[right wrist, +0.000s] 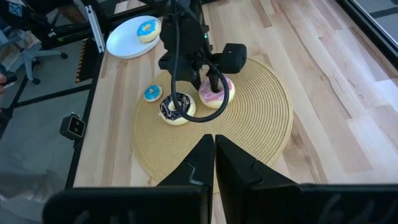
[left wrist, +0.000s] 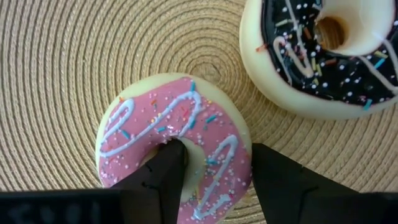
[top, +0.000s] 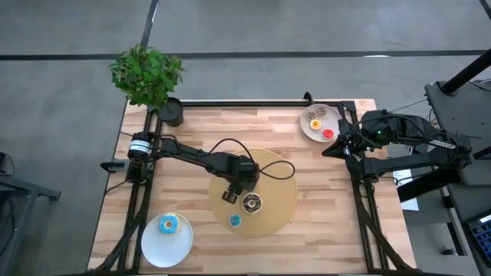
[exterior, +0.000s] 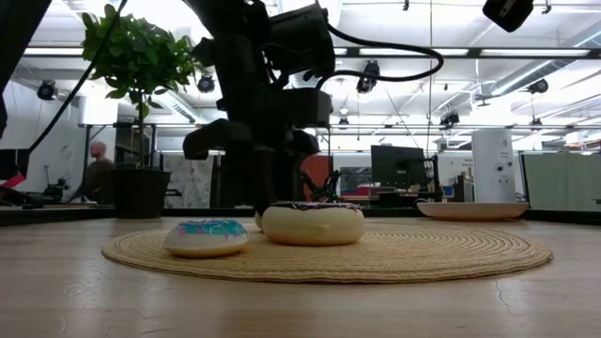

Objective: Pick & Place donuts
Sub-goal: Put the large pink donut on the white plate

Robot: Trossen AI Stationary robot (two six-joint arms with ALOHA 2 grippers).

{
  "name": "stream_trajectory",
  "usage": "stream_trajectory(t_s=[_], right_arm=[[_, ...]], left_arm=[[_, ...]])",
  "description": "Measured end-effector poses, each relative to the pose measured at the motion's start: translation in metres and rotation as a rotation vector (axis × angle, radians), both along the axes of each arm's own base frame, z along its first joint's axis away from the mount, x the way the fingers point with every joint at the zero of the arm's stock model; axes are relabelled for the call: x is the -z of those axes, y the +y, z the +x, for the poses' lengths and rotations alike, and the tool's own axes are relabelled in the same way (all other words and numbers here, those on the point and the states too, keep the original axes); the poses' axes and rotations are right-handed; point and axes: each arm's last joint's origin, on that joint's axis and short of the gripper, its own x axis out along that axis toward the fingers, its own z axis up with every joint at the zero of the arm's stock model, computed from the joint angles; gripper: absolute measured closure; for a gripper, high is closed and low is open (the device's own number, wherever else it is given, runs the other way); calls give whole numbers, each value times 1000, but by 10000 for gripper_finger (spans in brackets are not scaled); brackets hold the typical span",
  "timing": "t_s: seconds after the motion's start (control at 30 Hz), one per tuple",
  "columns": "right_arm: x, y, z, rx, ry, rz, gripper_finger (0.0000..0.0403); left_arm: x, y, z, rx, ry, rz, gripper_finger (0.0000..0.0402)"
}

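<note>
Left wrist view: the left gripper (left wrist: 214, 171) is open around the pink donut's ring, one finger (left wrist: 165, 171) down through the hole, the other against the outer rim.
Pink donut: flat on the woven mat (top: 284, 192), near its centre, touching nothing but the fingers.
Left arm: reaches from the table's 9 o'clock edge in toward the mat, wrist bent down over the donut, cable looped above it.
Chocolate donut (top: 252, 203): on the mat just beside the pink one, toward 5 o'clock.
Small blue donut (top: 235, 221): on the mat near its 6 o'clock rim.
Blue-iced donut (top: 168, 225): on the white plate (top: 153, 245) at the table's 7 o'clock corner.
Far plate (top: 307, 126): at 1 o'clock, holding small donuts (top: 327, 133).
Right gripper (right wrist: 214, 146): fingers pressed together, empty, parked at the 3 o'clock edge beside that plate.
</note>
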Motion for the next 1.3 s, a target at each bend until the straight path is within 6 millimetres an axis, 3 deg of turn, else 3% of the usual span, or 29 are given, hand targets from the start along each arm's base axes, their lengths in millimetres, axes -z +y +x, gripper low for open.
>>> stream_trajectory(t_s=[1.3], right_arm=[[0,0,0,0,0,0,394]], left_arm=[[-6,0,-1,-18,38,-35,251]])
